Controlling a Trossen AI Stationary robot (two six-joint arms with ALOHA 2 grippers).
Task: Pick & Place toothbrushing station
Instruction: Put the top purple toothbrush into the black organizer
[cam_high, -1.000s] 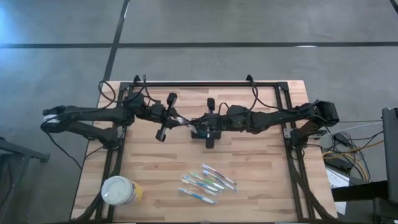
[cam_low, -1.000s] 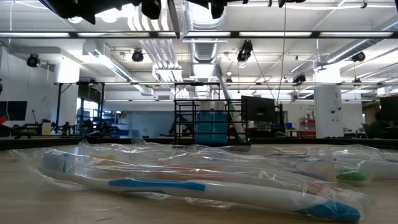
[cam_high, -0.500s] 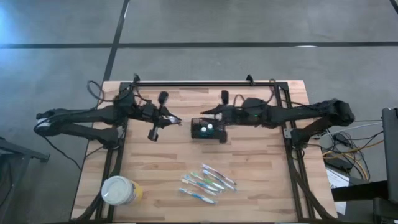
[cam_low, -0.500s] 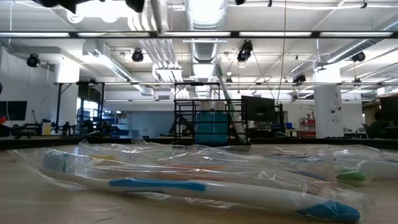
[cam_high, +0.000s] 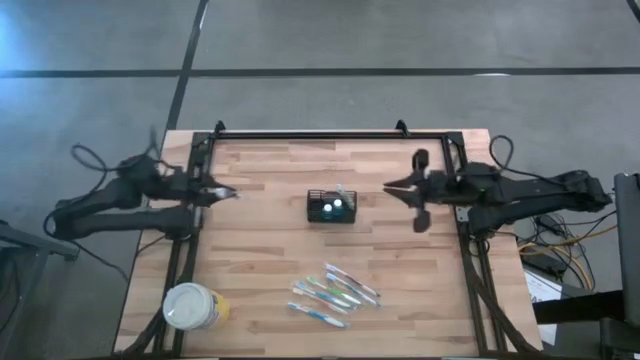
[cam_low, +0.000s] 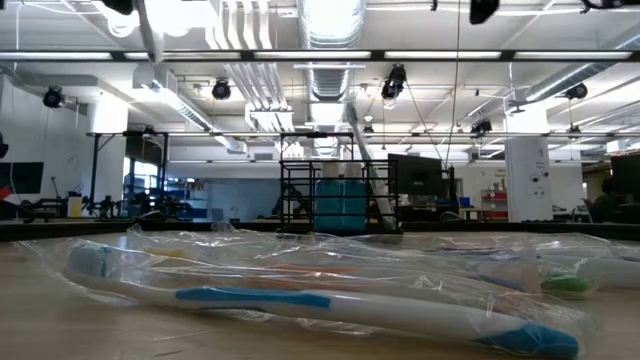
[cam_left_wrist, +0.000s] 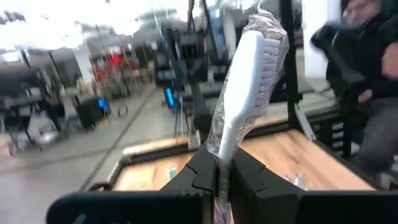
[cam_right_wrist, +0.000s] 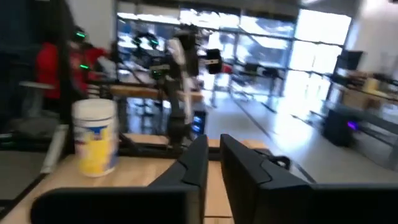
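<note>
From the high view, the small black wire-mesh basket (cam_high: 330, 206) stands on the light wooden tabletop (cam_high: 400, 260) near its middle, with a white handle sticking out of it at one corner. No gripper touches it. The left gripper (cam_high: 222, 193) sits at the left edge of the tabletop, well apart from the basket, and something pale shows at its tip. The right gripper (cam_high: 395, 187) hangs near the right side, also apart from the basket. Nearer the front edge lies a loose group of plastic-wrapped toothbrushes (cam_high: 333, 294), and at the front left corner stands a round white-lidded yellowish tub (cam_high: 193, 306).

In the low view, wrapped toothbrushes with blue and green accents (cam_low: 300, 298) fill the foreground across the tabletop; the basket can be seen standing behind them.

In the left wrist view, the left gripper (cam_left_wrist: 222, 177) is clamped narrowly on a white toothbrush in clear wrapping (cam_left_wrist: 242, 74), which stands upright with its bristle head on top. A person in dark clothing (cam_left_wrist: 367, 68) shows at the edge.

In the right wrist view, the right gripper (cam_right_wrist: 212, 163) has its fingers close together with only a thin gap and nothing between them. The yellowish tub (cam_right_wrist: 95, 138) stands beyond it.
</note>
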